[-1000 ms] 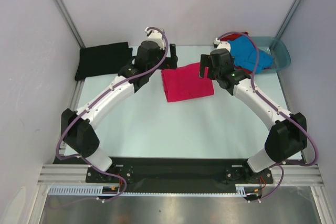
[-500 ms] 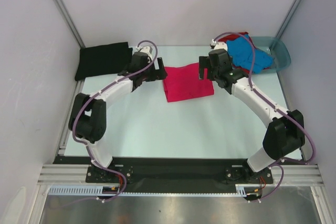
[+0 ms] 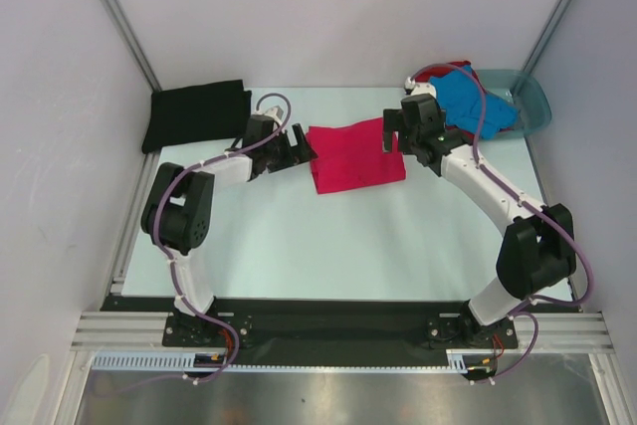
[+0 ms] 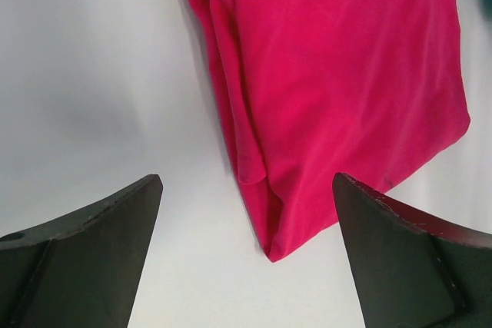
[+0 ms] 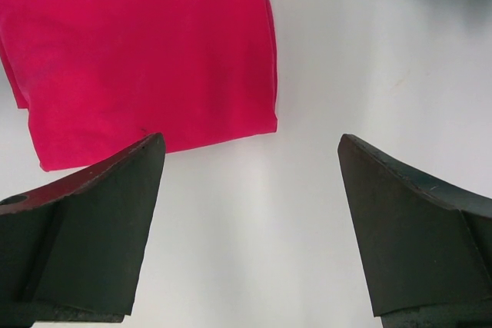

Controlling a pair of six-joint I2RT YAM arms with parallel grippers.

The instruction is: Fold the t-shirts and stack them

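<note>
The magenta-pink t-shirt (image 3: 353,157) lies folded in a flat rectangle at the middle back of the table; it also shows in the left wrist view (image 4: 338,74) and the right wrist view (image 5: 146,51). The black t-shirt (image 3: 194,113) lies folded at the back left. The blue t-shirt (image 3: 475,104) and a bit of the red one (image 3: 456,68) sit in the teal basin (image 3: 535,102). My left gripper (image 3: 303,147) is open and empty at the pink shirt's left edge. My right gripper (image 3: 394,133) is open and empty over its right edge.
The white table (image 3: 328,236) is bounded by grey walls, with metal rails along its left and right sides. The basin stands at the back right corner. Purple cables run along both arms.
My left arm has drawn back and swung lower, its gripper coming to the pink shirt's left edge. My right gripper shifted slightly. The shirts have not moved.
</note>
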